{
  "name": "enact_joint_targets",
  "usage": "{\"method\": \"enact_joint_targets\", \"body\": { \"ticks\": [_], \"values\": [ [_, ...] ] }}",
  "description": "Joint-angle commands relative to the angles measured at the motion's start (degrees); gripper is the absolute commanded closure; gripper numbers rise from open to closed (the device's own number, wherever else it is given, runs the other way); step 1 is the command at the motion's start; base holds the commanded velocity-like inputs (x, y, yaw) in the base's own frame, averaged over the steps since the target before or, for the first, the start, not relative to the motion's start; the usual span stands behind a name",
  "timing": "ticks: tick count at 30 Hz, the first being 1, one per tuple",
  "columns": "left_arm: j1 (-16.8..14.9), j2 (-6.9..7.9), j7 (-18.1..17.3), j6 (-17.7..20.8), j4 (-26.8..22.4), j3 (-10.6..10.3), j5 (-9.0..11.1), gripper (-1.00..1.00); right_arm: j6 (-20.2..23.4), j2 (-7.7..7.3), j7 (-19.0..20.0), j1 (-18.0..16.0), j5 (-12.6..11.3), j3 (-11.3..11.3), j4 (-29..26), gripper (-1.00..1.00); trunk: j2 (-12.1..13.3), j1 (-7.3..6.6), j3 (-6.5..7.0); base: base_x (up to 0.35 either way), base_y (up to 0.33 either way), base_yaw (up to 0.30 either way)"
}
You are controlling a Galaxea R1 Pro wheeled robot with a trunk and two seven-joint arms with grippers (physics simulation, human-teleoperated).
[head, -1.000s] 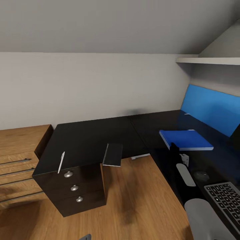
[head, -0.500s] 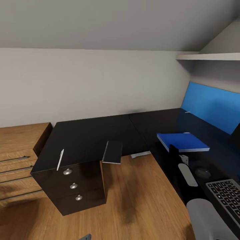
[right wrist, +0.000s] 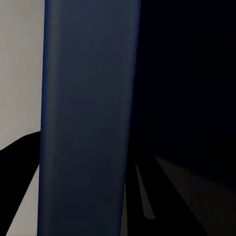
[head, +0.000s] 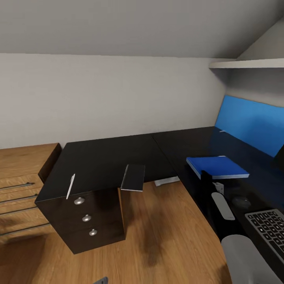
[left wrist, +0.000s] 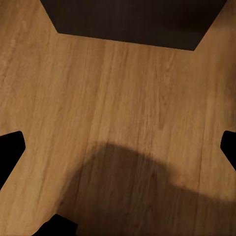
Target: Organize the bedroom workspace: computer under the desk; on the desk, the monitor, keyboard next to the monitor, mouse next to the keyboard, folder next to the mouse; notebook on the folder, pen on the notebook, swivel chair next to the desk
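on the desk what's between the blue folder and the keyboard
In the head view, the mouse lies on the desk between the folder and the keyboard.

Wooden drawer chest [head: 19, 173] left; white shelf [head: 246, 63] upper right.

Glossy black tabletop [head: 110, 157] with bright blue back panel [head: 252, 122]. Bright blue folder [head: 217, 167]. Dark grey notebook [head: 133, 178], white pen [head: 70, 186]. Silver-framed keyboard [head: 268, 228] with black keys. Dark grey mouse [head: 241, 202]. Warm brown wood-grain floor [head: 165, 236]. Silver knobs on black drawers [head: 88, 221].
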Motion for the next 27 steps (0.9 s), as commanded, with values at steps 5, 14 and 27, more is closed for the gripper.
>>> {"method": "enact_joint_targets", "body": {
  "ticks": [5, 14, 27],
  "values": [
    [-0.1, 0.05, 0.2, -0.4, 0.0, -0.3, 0.6, -1.00, -0.4, -0.04, -0.6, 0.0, -1.2, 0.0, 1.1, 1.00, 0.0, 0.00, -0.06, 0.000, 0.000, 0.000],
    [-0.1, 0.05, 0.0, -0.4, 0.1, -0.3, 0.6, -1.00, -0.4, -0.04, -0.6, 0.0, -1.2, 0.1, 1.1, 1.00, 0.0, 0.00, -0.06, -0.008, 0.000, 0.000],
    [-0.1, 0.09, -0.2, -0.4, 0.2, -0.3, 0.6, -1.00, -0.4, -0.03, -0.5, 0.0, -1.1, 0.4, 1.1, 1.00, 0.4, -0.22, 0.12, -0.094, 0.000, 0.000]
  ]
}}
